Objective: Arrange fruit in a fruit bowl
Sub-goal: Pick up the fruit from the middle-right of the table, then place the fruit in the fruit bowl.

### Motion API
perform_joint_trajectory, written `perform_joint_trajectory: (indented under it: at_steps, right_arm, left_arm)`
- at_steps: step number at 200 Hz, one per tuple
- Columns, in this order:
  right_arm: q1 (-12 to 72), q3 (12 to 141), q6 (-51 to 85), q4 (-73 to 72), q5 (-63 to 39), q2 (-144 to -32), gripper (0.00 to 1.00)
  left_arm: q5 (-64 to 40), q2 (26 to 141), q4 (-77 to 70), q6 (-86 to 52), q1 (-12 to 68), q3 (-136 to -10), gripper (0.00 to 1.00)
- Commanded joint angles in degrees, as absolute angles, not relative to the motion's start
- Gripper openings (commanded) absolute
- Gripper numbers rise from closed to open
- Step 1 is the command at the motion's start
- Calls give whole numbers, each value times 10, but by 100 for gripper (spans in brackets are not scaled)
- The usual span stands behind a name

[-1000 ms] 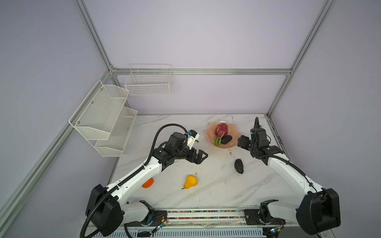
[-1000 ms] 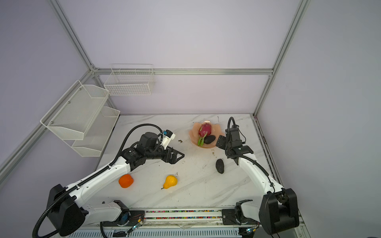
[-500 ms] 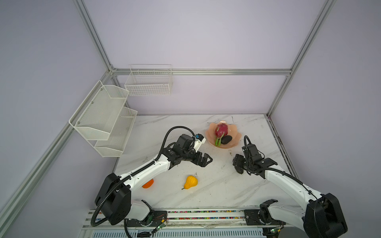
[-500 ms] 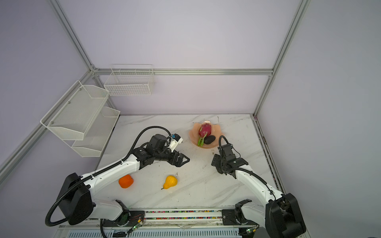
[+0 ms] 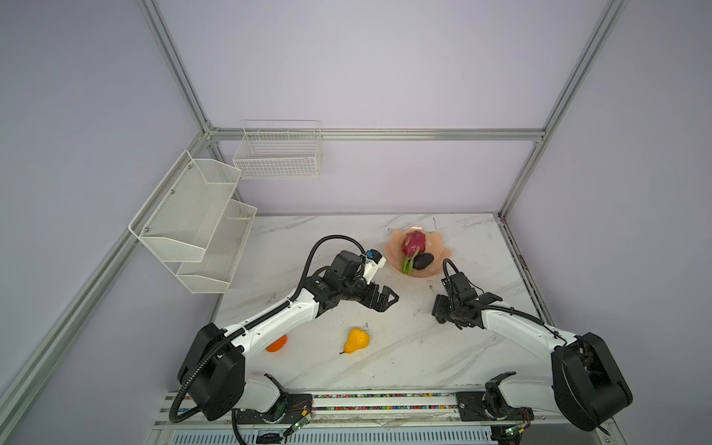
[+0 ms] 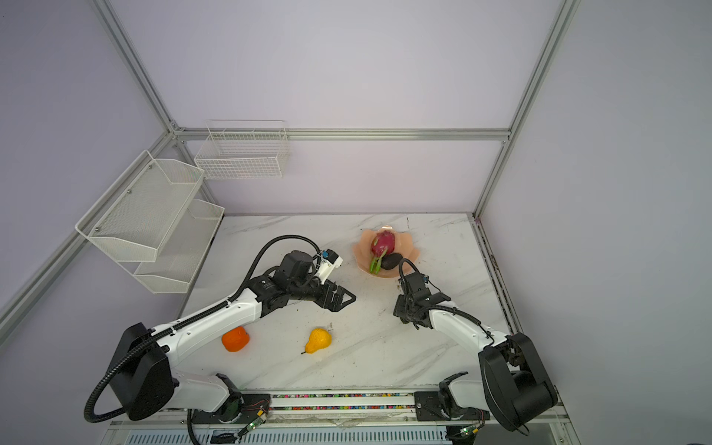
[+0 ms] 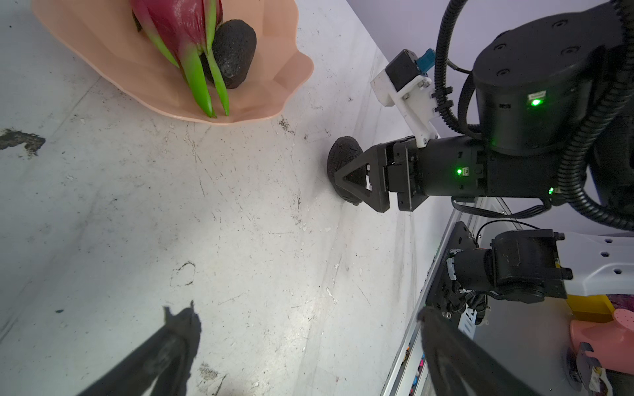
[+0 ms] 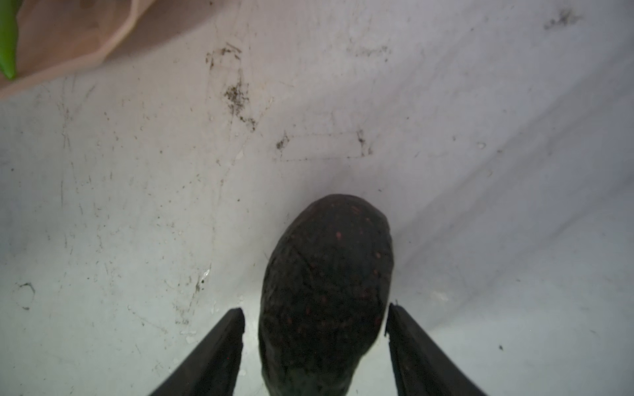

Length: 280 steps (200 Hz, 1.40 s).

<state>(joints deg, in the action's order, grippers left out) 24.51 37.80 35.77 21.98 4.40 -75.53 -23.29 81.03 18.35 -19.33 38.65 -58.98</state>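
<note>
A white marbled counter (image 5: 385,370) is seen from above in both top views, closed in by walls at the back and sides. The peach fruit bowl (image 5: 439,250) is set at the upper right of the counter, near the back edge and clear of the right edge. Inside it the dragon fruit (image 5: 414,244) is laid against one blackish oval (image 5: 424,261). A second blackish oval (image 8: 326,260) is seen on the counter just below the bowl, straddled by the right end effector (image 8: 314,308). Its jaws are partly open. A sliver of counter is seen between one finger and the fruit, so a firm hold cannot be told. The left end effector (image 5: 387,302) is held wide open and empty at centre frame. The pear (image 5: 356,340) is seen at lower centre and the orange (image 6: 235,339) at lower left, both nearer the front edge. Bare counter is seen between the two arms.
</note>
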Motion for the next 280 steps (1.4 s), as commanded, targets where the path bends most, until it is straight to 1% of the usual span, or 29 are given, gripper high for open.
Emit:
perform_joint_trajectory:
  at_steps: [1, 9, 22, 29, 45, 69, 107, 131, 160, 186, 238, 257, 268, 280]
  right_arm:
    - [249, 393, 366, 191, 58, -780, 64]
    - [249, 398, 365, 185, 55, -791, 57]
    - [249, 411, 360, 185, 56, -810, 39]
    - [249, 420, 357, 186, 56, -811, 36]
    - [249, 465, 356, 203, 59, -808, 36]
    - [245, 584, 304, 253, 84, -832, 36]
    - [190, 733, 206, 226, 79, -955, 35]
    - [156, 810, 178, 202, 58, -1038, 35]
    - [136, 867, 155, 176, 42, -1114, 35]
    - [127, 878, 150, 144, 39, -1150, 35]
    - [124, 874, 153, 131, 29, -1173, 37]
    - [125, 872, 154, 131, 24, -1169, 46]
    - [124, 870, 154, 130, 25, -1164, 53]
    - [124, 870, 156, 131, 26, -1158, 55]
  left_arm:
    - [-236, 826, 164, -188, 387, -654, 100]
    - [-237, 826, 164, -187, 387, -655, 100]
    - [-237, 826, 167, -185, 387, -656, 100]
    - [-239, 824, 170, -184, 387, -660, 100]
    - [-233, 816, 176, -184, 386, -668, 100]
    - [-205, 815, 183, -181, 382, -688, 100]
    - [-168, 833, 184, -171, 371, -714, 100]
    - [-153, 847, 183, -187, 361, -726, 100]
    - [-142, 852, 182, -193, 355, -724, 100]
    - [-149, 844, 172, -193, 354, -711, 100]
    - [-154, 836, 181, -186, 354, -695, 100]
    - [-154, 835, 189, -185, 353, -691, 100]
    - [-155, 834, 192, -184, 353, -688, 100]
    - [-156, 831, 199, -183, 352, -684, 100]
